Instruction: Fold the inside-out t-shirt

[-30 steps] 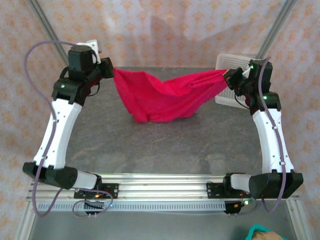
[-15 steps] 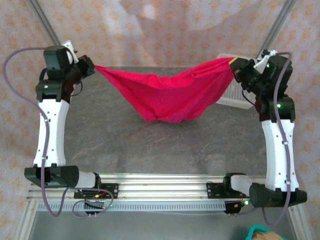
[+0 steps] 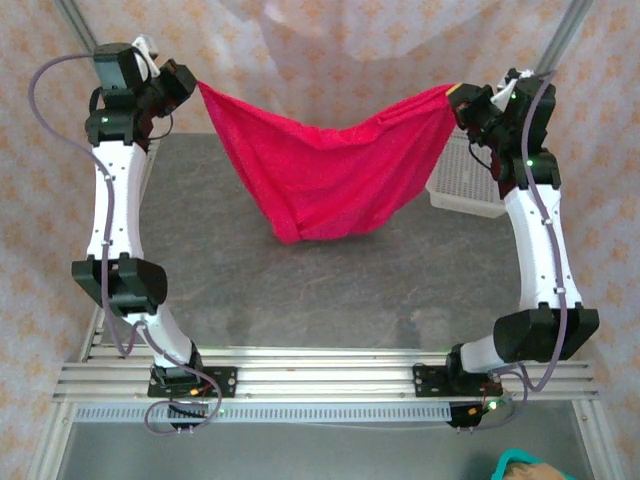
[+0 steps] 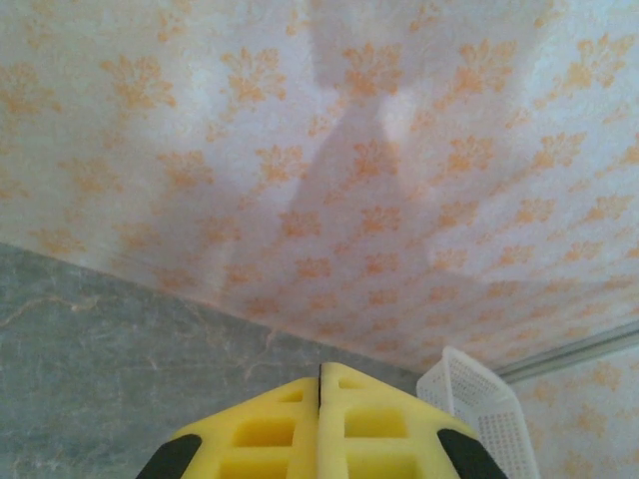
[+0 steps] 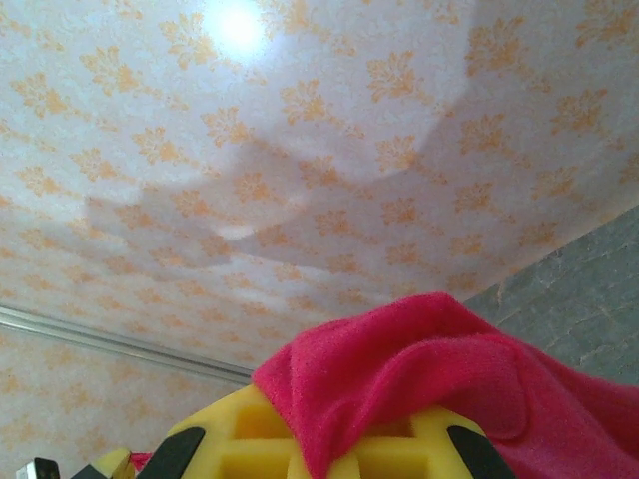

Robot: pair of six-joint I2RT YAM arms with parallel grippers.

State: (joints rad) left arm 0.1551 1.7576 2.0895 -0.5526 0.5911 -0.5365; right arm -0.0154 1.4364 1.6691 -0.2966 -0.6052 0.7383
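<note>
- Raised the t-shirt (image 3: 330, 180) higher than a second ago, clear of the table (image 3: 300, 290).
- Pinched its ends in left gripper (image 3: 190, 82) and right gripper (image 3: 458, 97), jaws tight on fabric.

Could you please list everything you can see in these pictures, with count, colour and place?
t-shirt: one, red-pink, hanging over the table, stretched between the two grippers and sagging in the middle.
basket: one, white mesh, far right of the table, beside the right arm.
table: one, grey, under the arms.
backdrop: one, pale with orange flower print, behind the table.
rail: one, silver, near edge, carrying both arm bases.
teal thing: one, bottom right corner, cut off; cannot tell what it is.
left gripper: one, yellow pads, raised at far left, shut on one end of the t-shirt.
right gripper: one, yellow pads, raised at far right, shut on the other end.
</note>
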